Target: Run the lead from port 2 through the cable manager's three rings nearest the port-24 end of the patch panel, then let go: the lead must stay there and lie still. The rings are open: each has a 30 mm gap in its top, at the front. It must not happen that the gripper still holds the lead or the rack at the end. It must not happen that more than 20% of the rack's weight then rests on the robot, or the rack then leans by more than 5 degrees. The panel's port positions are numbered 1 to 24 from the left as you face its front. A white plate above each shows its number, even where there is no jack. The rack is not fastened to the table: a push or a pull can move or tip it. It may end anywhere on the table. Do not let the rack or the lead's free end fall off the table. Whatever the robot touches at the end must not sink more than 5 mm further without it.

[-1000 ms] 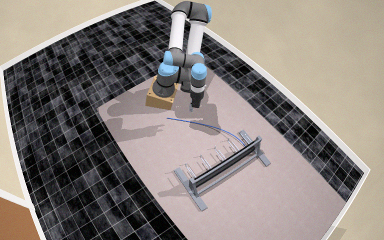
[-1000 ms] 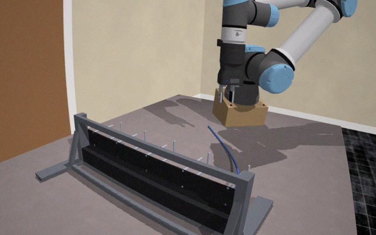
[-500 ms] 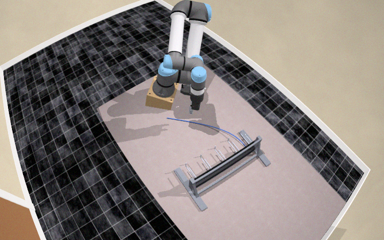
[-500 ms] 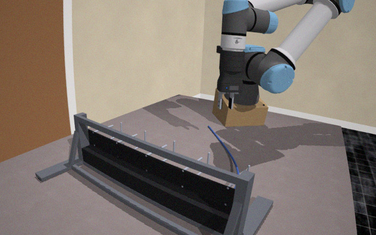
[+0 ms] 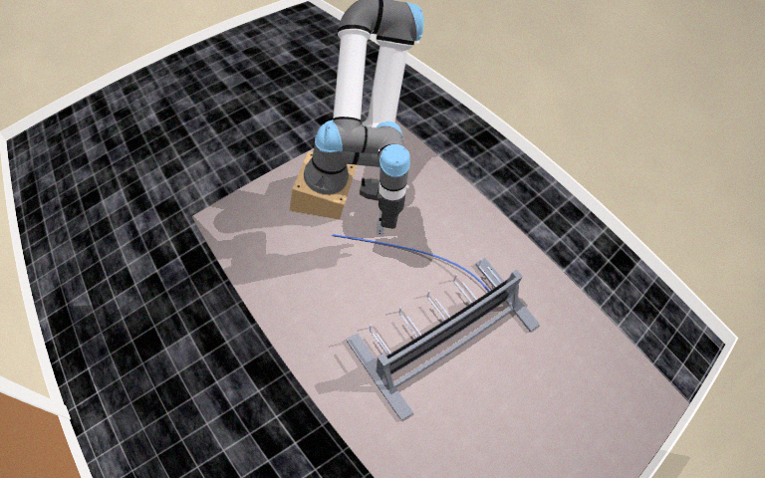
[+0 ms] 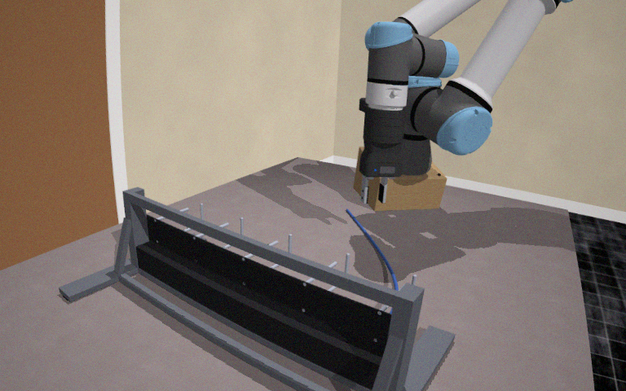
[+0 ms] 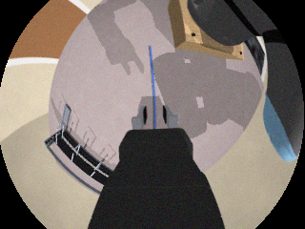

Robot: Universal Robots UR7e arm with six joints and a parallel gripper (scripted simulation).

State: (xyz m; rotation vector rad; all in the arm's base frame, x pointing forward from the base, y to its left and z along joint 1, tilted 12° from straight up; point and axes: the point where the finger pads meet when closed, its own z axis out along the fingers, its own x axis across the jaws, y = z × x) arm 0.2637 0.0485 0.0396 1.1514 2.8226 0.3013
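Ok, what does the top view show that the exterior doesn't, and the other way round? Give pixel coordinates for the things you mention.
Top only: the arm's complete dark grey elbow (image 5: 379,16) and the full length of the grey foot (image 5: 526,319) at the rack's lead end.

Exterior only: a small blue light (image 6: 375,169) and both metal fingers (image 6: 364,191), standing apart.

Both: the black-bodied hand (image 5: 383,229) (image 6: 374,195), thin blue lead (image 5: 417,251) (image 6: 379,252), grey rack (image 5: 451,321) (image 6: 275,248) and tan wooden base block (image 5: 316,202) (image 6: 406,198).

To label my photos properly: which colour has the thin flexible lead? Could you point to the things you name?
Blue (image 5: 417,250) (image 6: 374,244) (image 7: 152,86), clearest in the exterior view.
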